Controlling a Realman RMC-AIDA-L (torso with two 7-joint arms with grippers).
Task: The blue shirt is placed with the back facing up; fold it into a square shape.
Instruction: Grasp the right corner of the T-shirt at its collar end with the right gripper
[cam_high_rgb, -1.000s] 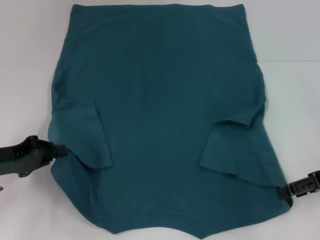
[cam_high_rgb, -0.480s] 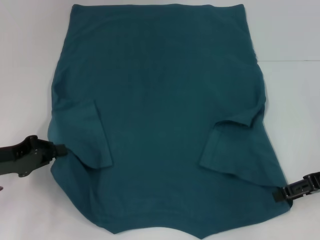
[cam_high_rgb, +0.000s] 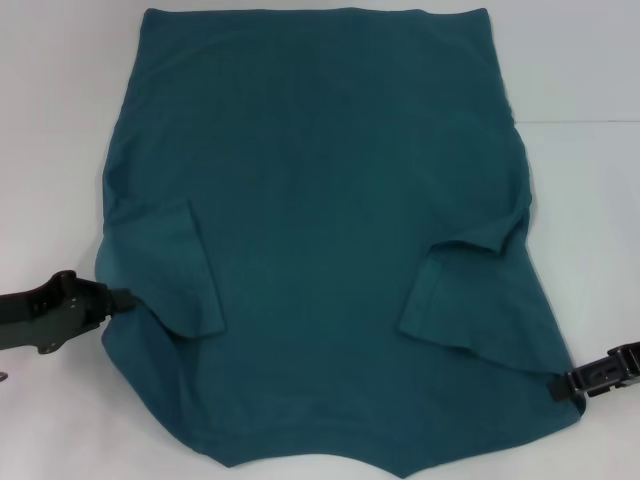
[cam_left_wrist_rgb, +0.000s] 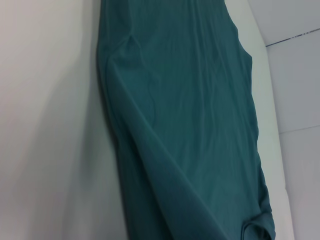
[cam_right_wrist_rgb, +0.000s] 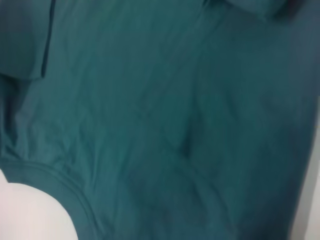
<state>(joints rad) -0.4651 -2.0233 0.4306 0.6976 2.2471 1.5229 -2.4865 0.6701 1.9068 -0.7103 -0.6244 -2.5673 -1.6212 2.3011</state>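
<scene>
Head view: the large dark teal-blue cotton T-shirt (cam_high_rgb: 320, 240) lies spread on the white surface (cam_high_rgb: 60, 120), plain side up, with both short sleeves folded inward over the body. The left pincer (cam_high_rgb: 125, 296) sits at the shirt's left edge, its fingers closed on the cloth beside the folded left sleeve. The right pincer (cam_high_rgb: 560, 386) is at the shirt's near right corner, touching the fabric edge; whether its fingers are apart or together cannot be made out.

Left wrist view: the T-shirt (cam_left_wrist_rgb: 190, 115) runs along the pale surface (cam_left_wrist_rgb: 50, 125), with a long raised crease near its edge.

Right wrist view: teal fabric (cam_right_wrist_rgb: 165, 115) fills nearly everything — a curved stitched hem borders a patch of white surface (cam_right_wrist_rgb: 30, 215).
</scene>
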